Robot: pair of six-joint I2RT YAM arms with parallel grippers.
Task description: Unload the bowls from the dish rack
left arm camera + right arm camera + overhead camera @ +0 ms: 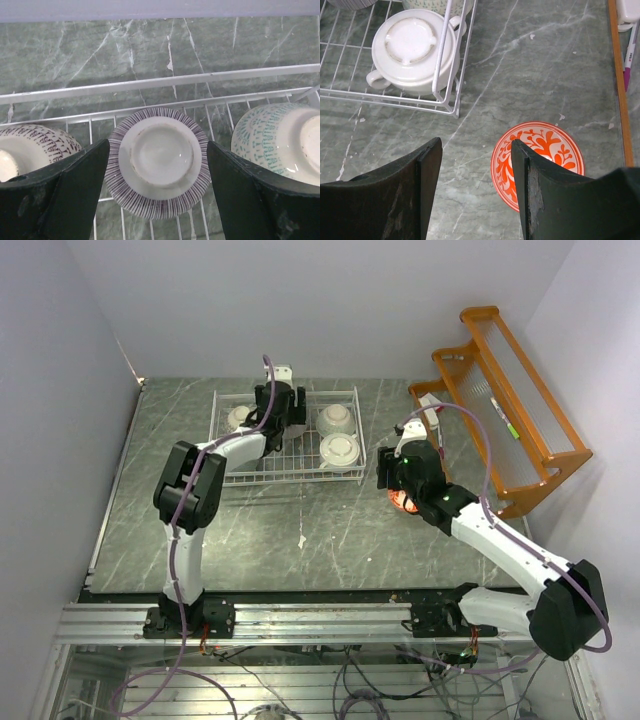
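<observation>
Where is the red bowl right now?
In the right wrist view, the red bowl sits on the table, right of the dish rack, under the right tool.

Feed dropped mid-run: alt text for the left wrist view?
The open left gripper straddles an upside-down purple-striped bowl in the white dish rack. A purple-lettered bowl at image left and a teal-patterned bowl at image right, also upturned, flank it.

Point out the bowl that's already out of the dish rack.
The red-and-white bowl: it alone sits on the table, the others inside the dish rack.
</observation>
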